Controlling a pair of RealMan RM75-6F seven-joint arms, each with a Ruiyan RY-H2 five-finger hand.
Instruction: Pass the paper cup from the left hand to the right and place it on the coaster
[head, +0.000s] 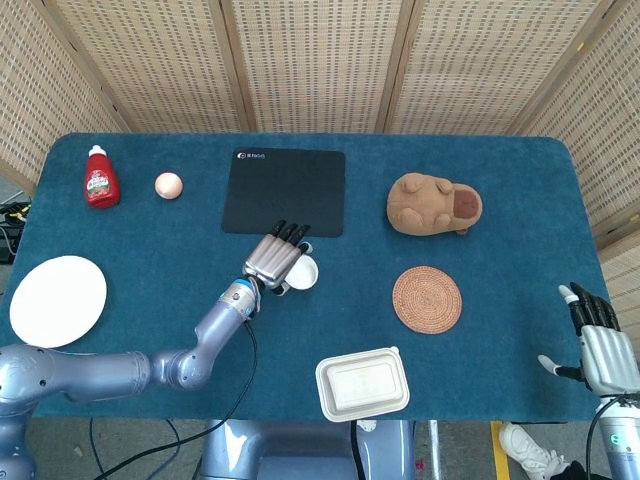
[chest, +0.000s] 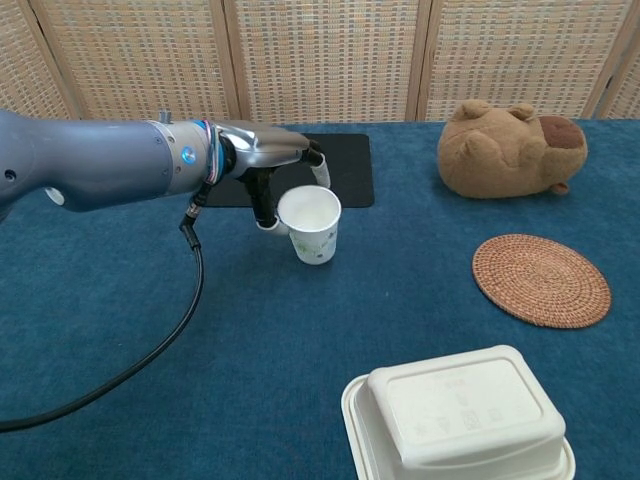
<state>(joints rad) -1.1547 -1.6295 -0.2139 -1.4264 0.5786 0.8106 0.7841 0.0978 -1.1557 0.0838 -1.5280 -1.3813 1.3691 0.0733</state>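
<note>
My left hand (head: 277, 262) (chest: 268, 165) is letting go of a white paper cup (head: 301, 272) (chest: 311, 223) set down on the blue table, just in front of the black mat. The cup is upright, mouth up, with the fingers still close to its rim and side. The round woven coaster (head: 427, 298) (chest: 541, 279) lies flat on the table to the right of the cup, with nothing on it. My right hand (head: 601, 350) hangs beyond the table's right front corner, fingers spread and holding nothing; only the head view shows it.
A black mat (head: 285, 192) (chest: 285, 170) lies behind the cup. A brown plush toy (head: 433, 205) (chest: 511, 148) sits behind the coaster. A white lidded food box (head: 362, 384) (chest: 460, 413) stands at the front edge. Far left are a red bottle (head: 101, 178), a small ball (head: 168, 185) and a white plate (head: 57, 300).
</note>
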